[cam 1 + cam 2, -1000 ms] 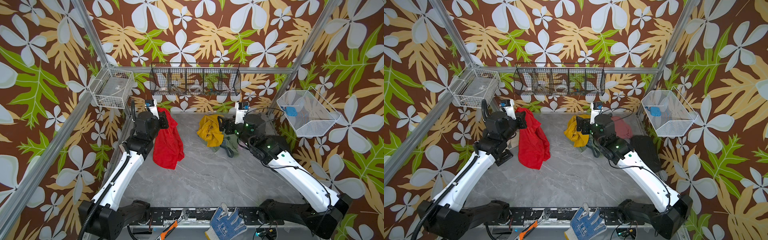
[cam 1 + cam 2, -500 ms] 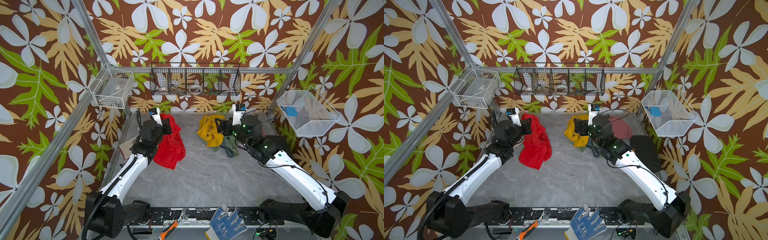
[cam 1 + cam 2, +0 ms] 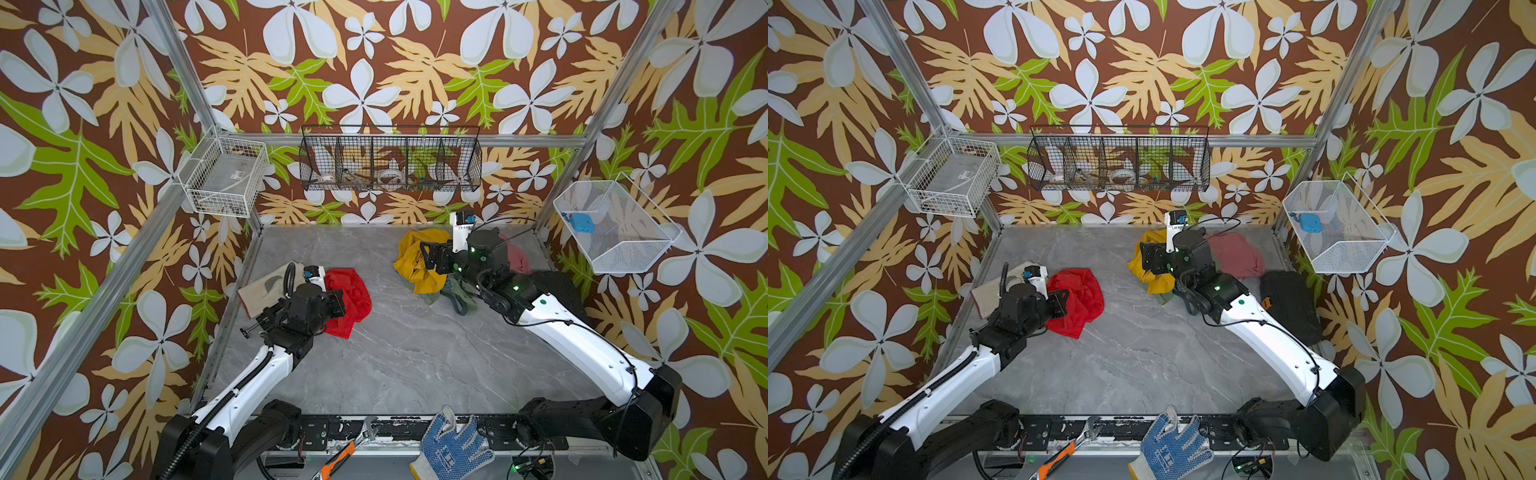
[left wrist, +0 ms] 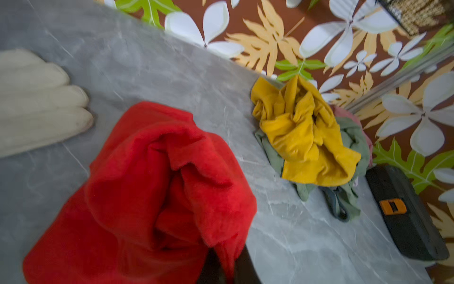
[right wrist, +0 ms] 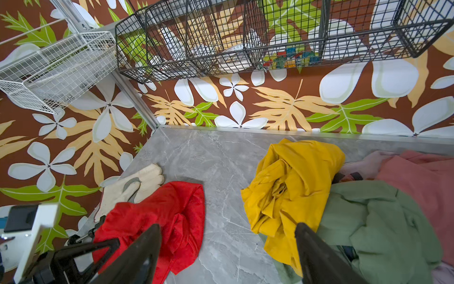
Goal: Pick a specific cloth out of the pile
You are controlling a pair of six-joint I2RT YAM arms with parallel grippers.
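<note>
Left jaws clamping cloth lowered; cloth now heaped on table.

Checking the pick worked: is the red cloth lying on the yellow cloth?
No, in the right wrist view bare table separates the red cloth from the yellow cloth.

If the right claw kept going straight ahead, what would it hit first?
Probably the bare tabletop between the yellow cloth and the red cloth; the open right claw aims into that gap. Depth is unclear: it may brush the yellow cloth.
</note>
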